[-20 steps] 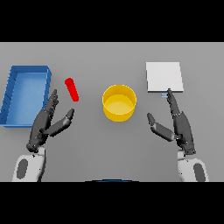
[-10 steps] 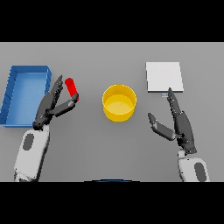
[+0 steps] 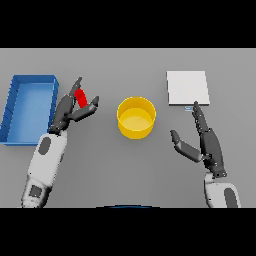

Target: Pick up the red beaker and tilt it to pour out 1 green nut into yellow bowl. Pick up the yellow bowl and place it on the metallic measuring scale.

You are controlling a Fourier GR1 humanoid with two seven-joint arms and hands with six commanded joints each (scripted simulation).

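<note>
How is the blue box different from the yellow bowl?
The blue box is a rectangle with straight walls, while the yellow bowl is round. The blue box sits at the table's left side, beyond the left robot hand; the yellow bowl sits in the middle, between both arms. The blue box looks longer than the yellow bowl is wide. Both are open on top and stand upright on the grey table.
</note>
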